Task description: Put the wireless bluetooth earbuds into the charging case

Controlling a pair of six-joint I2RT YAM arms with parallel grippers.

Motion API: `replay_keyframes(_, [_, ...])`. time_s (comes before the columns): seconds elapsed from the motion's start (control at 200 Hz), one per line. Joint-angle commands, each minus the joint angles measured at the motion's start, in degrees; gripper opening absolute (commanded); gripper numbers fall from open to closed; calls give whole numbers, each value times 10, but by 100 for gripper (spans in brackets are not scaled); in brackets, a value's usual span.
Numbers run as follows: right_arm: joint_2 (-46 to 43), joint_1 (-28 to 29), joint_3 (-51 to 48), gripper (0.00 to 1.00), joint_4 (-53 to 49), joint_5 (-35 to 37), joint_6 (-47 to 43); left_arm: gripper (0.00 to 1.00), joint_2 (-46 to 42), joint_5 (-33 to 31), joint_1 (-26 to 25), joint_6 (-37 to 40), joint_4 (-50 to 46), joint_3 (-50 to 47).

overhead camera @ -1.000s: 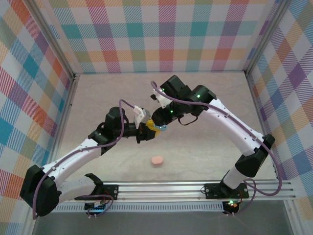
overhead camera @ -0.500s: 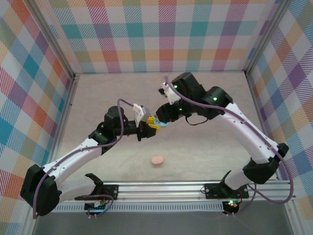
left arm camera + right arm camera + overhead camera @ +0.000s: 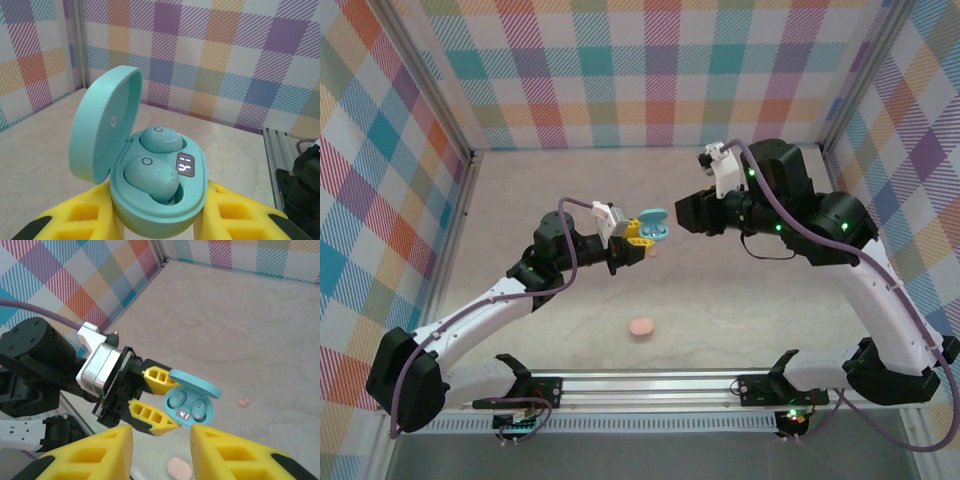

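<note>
Earbuds (image 3: 150,176), two pale blue ones, sit side by side in the wells of the open teal charging case (image 3: 160,225). Its lid (image 3: 102,125) stands raised, and a lit display (image 3: 185,165) shows beside them, digits too blurred to read. Left gripper (image 3: 170,400) is clamped on the case body, held above the table (image 3: 540,190). Right gripper (image 3: 161,432) stands off opposite, fingers apart, nothing between them. One small pink bud (image 3: 243,402) lies on the table beyond the case. A pink oval case (image 3: 641,327) lies nearer the arm bases; whether it is open cannot be made out.
</note>
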Motion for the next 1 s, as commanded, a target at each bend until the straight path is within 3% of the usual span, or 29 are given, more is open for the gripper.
replay_keyframes(0.0, [16, -3, -42, 35, 22, -66, 20, 0, 14, 9, -6, -11, 48, 11])
replay_keyframes(0.145, [37, -4, -72, 32, 43, -117, 35, 0, 13, 12, -9, -11, 38, 13])
replay_keyframes(0.335, [42, -11, -78, 33, 46, -91, 33, 0, -1, 13, -9, 6, 4, 16])
replay_keyframes(0.575, [92, -69, -1, 34, 8, -137, 18, 0, -6, 39, -9, 8, -27, 11])
replay_keyframes(0.81, [192, -75, 54, 30, -23, -208, -7, 0, -20, 52, -9, 6, -36, 9])
replay_keyframes(0.995, [208, -75, 46, 29, -38, -224, -7, 0, -32, 50, -9, 22, -66, 18])
